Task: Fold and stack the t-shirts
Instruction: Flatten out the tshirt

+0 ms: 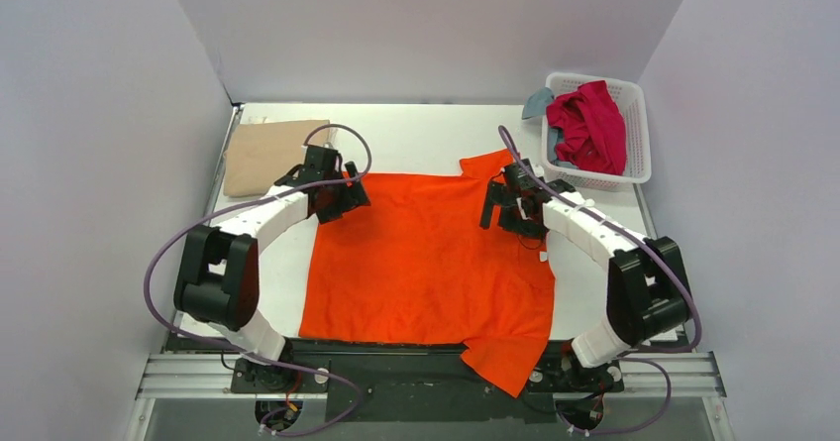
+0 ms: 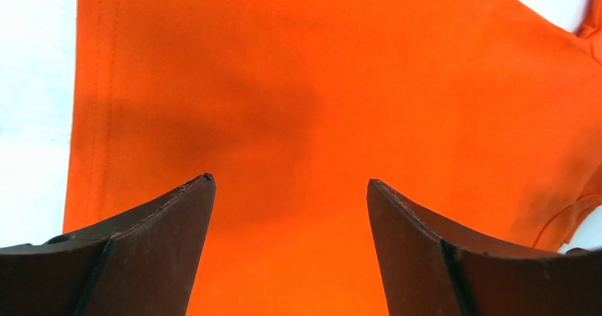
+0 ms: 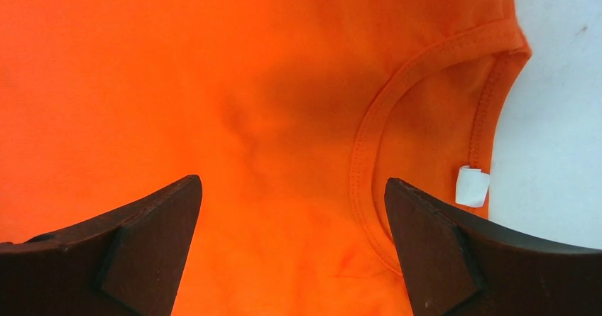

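A bright orange t-shirt (image 1: 426,258) lies spread flat across the middle of the table, one sleeve hanging over the near edge. My left gripper (image 1: 342,201) hovers open over its far left corner, with only orange cloth (image 2: 298,117) under the spread fingers. My right gripper (image 1: 500,208) stands open above the collar side; the neckline (image 3: 397,117) and a white neck label (image 3: 472,186) show under it. A tan t-shirt (image 1: 267,154) lies folded at the far left. Crimson (image 1: 591,124) and grey-blue (image 1: 538,102) shirts sit in the basket.
The white lattice basket (image 1: 639,134) stands at the far right corner. White walls close in on the left, right and back. The arm bases and a metal rail (image 1: 426,377) run along the near edge.
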Robot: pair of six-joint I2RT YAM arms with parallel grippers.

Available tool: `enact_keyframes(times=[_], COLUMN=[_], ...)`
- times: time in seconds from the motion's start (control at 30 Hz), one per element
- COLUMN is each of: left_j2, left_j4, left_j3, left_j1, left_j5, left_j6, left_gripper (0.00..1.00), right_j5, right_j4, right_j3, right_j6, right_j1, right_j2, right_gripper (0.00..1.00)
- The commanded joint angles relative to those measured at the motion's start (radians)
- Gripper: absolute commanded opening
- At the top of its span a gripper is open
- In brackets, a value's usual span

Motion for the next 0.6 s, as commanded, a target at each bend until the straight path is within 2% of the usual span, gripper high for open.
enact_keyframes(times=[0.0,0.2,0.4,0.57], left_j2=[0.093,0.24,0.352,0.478], left_j4=[0.039,0.018,0.021,0.011], left_j3=[0.037,0.119,0.198,0.341], left_j1=[-0.004,-0.003,0.019,0.046], left_j5=[0.01,-0.022,-0.054,-0.038], left_j6=[0.02,0.021,0.025,0.035], left_gripper=[0.88,0.88,0.88,0.88], right_j5=[0.039,0.107,0.088,0.054], right_j4=[0.021,0.039,0.039,0.021], right_j3=[0.004,0.062,0.16,0.285], right_j6=[0.067,0.074,0.058,0.045], right_j1=[0.003,-0.023,-0.07,-0.113], right_j2=[0.075,0.247,0.38,0.498], right_gripper=[0.96,0.96,0.96,0.96])
